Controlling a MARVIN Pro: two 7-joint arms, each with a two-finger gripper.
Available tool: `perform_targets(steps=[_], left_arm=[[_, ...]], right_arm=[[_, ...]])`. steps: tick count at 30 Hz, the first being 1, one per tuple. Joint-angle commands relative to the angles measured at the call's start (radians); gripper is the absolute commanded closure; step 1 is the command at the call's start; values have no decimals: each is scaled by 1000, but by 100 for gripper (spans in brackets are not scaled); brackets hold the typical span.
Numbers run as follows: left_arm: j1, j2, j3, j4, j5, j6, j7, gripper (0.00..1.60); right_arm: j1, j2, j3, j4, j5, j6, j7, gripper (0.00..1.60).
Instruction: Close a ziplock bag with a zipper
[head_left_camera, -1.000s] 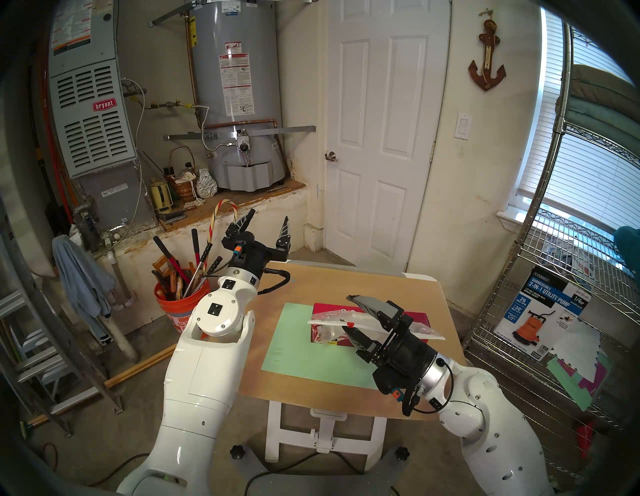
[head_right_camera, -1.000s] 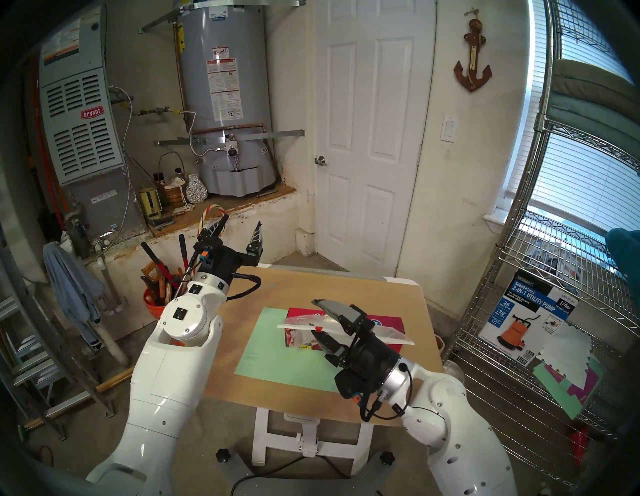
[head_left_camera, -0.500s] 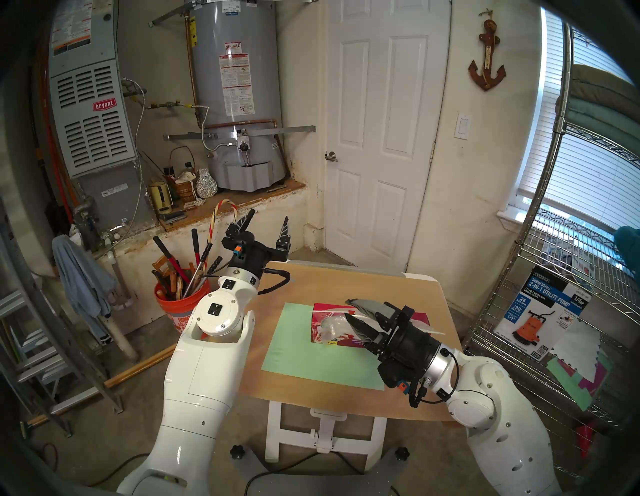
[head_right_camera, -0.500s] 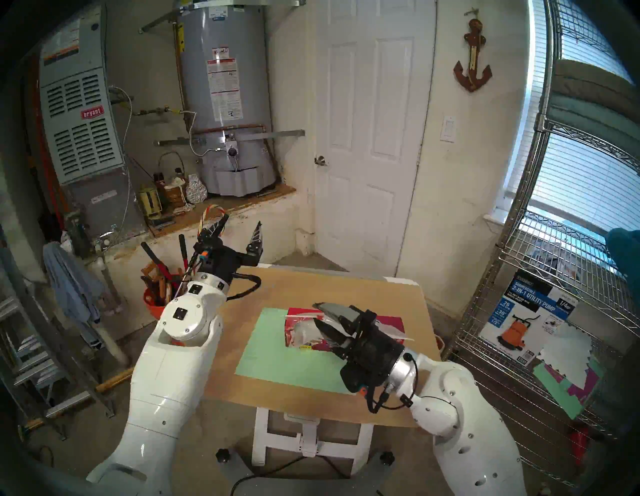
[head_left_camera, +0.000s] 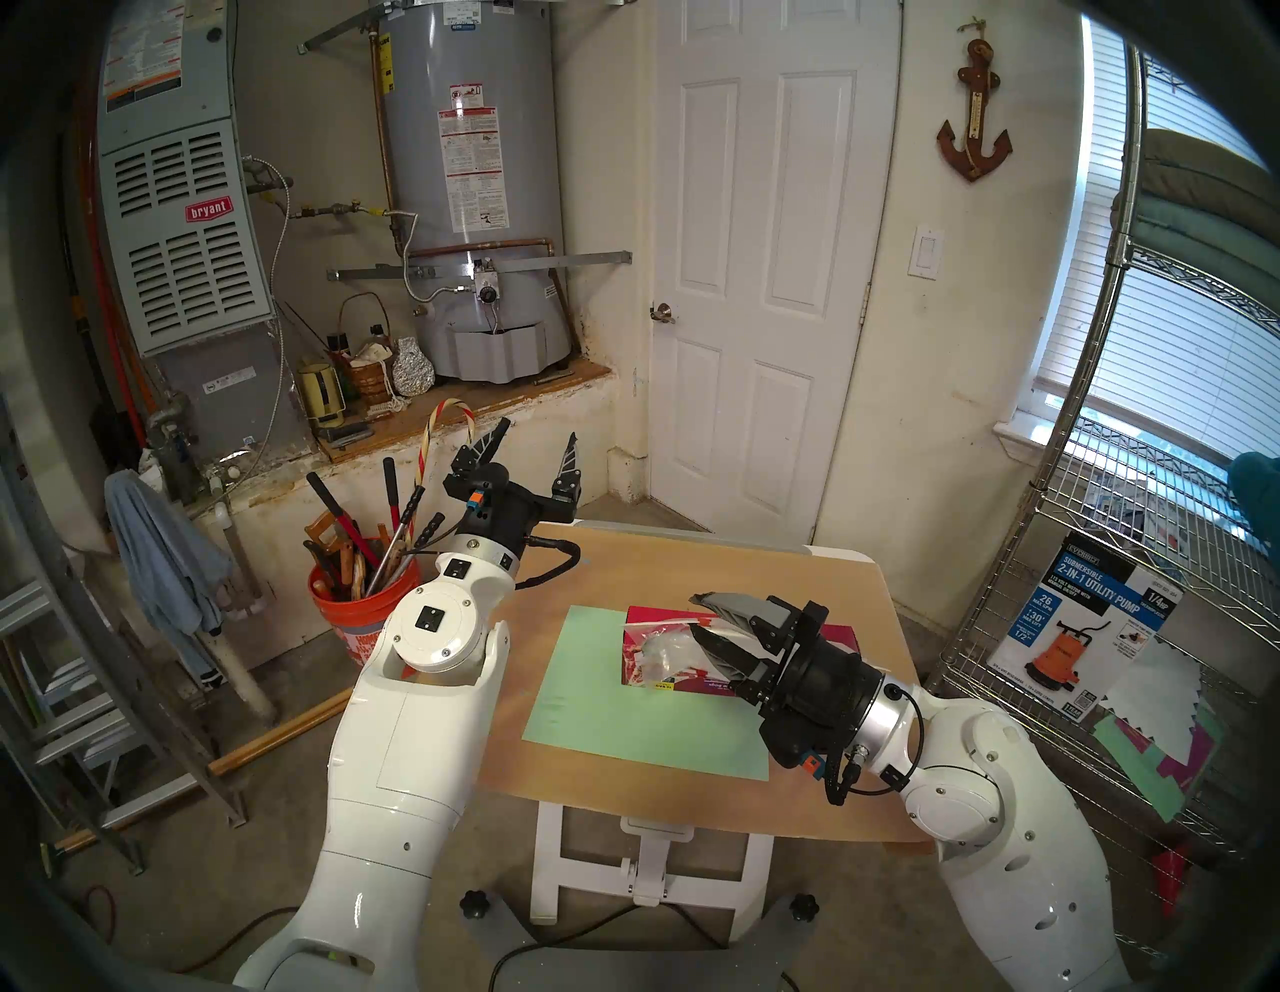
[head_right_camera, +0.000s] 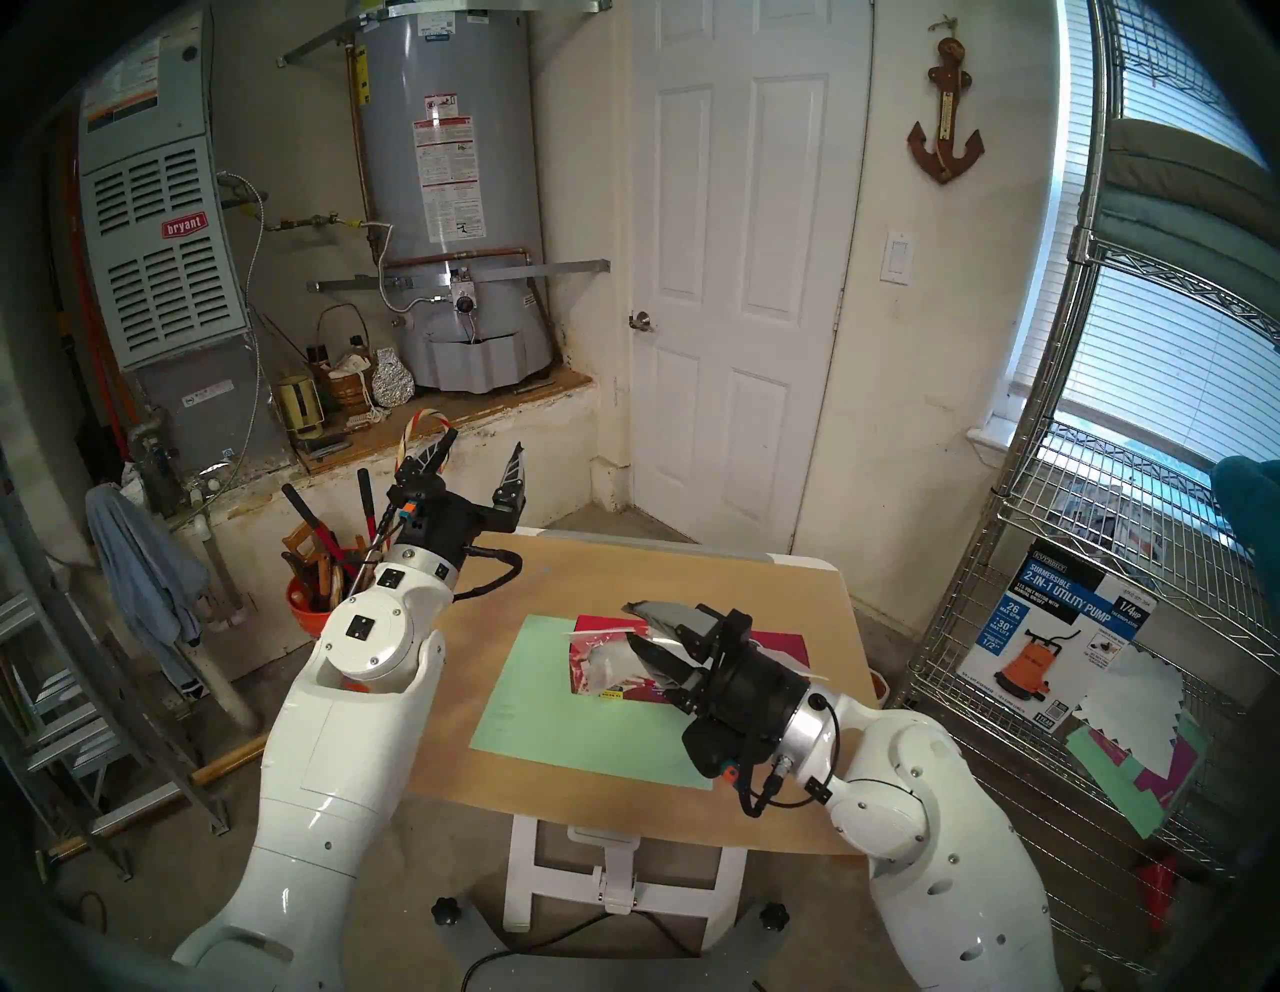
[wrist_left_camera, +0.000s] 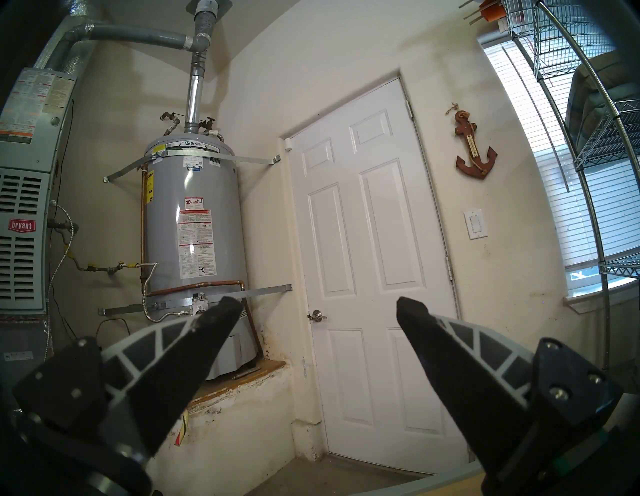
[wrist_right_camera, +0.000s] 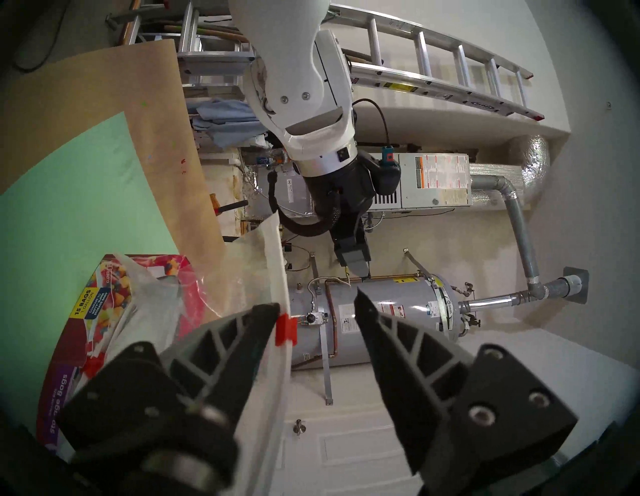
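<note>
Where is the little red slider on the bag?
In the right wrist view, the red slider sits on the white zipper strip, against one finger of the right hand.

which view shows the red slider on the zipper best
The right wrist view: the red slider sits large on the white zipper strip, against one finger. In both head views the right gripper hides it; the left wrist view misses it.
</note>
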Motion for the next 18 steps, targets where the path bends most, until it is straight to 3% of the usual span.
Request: perform_targets(steps=[1,6,7,8,11,12,18], left_arm=[[-12,1,-1,-23,2,-3,0,0],[-12,1,-1,-23,2,-3,0,0],[-12,1,-1,-23,2,-3,0,0],[-12,1,-1,-23,2,-3,0,0],[-12,1,-1,-23,2,-3,0,0],[-12,1,-1,-23,2,-3,0,0],[-12,1,-1,-24,2,-2,0,0]], right_arm=[[33,-8,-6,-34,28,1,23,53],[41,-10,-4,-44,46,8,65,58],[41,-11,-3,-46,49,8,70,68],[41,-12,-2,-48,53,8,76,68],[38,-14,2,-56,62,13,90,38],[37,-15,2,-57,63,15,93,0],[32,-25,7,-60,71,21,91,0]])
